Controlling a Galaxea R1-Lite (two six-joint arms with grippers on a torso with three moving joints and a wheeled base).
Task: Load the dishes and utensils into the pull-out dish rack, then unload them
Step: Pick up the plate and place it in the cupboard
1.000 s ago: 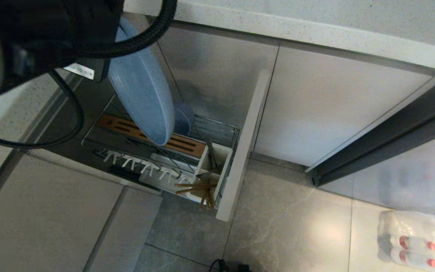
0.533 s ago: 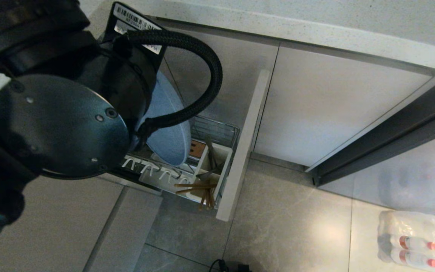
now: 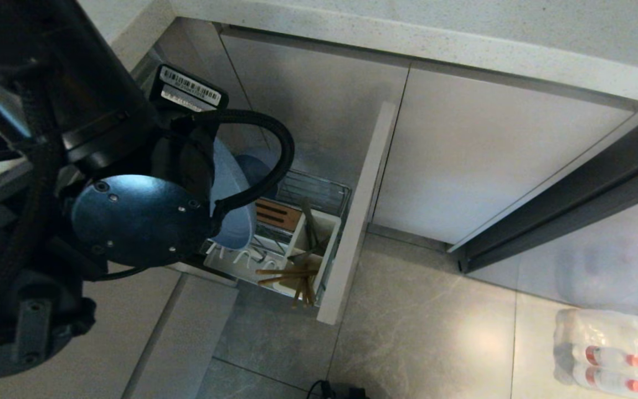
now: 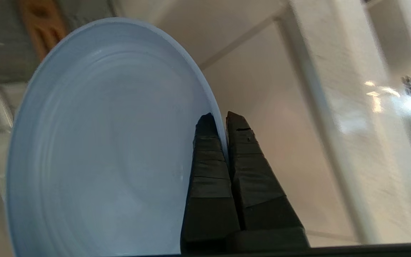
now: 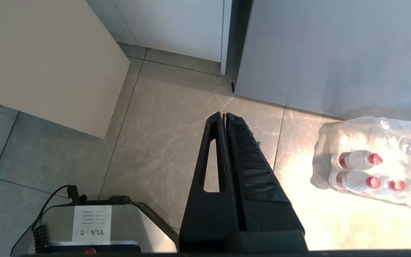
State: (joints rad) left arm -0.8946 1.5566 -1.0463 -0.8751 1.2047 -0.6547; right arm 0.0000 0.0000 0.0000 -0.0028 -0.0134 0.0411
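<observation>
Left gripper (image 4: 218, 119) is clamped tight on the rim of the light-blue plate (image 4: 102, 150), plate held on edge; in the head view the plate (image 3: 230, 191) sits centre-left, mostly hidden behind the left arm, low over the pull-out dish rack (image 3: 319, 194) near the white plate prongs (image 3: 238, 256). Can't tell whether its lower edge touches the rack or is seated between prongs. Blue-grey bowl (image 3: 252, 166) is just behind the plate, at the back of the rack. Chopsticks (image 3: 288, 274) and fork (image 3: 309, 221) are in the white utensil caddy (image 3: 327, 227), chopsticks lying tilted across its near end. Judgement: utensils and bowl loaded, plate is going in. Obstructions: arm and cable block most of the rack from the head camera; the beige front panel (image 3: 360, 210) bounds the right side. Right gripper (image 5: 224, 116) is parked over the floor tiles, jaws closed, empty. Bottled water pack (image 3: 612, 349) at lower right, well clear.
</observation>
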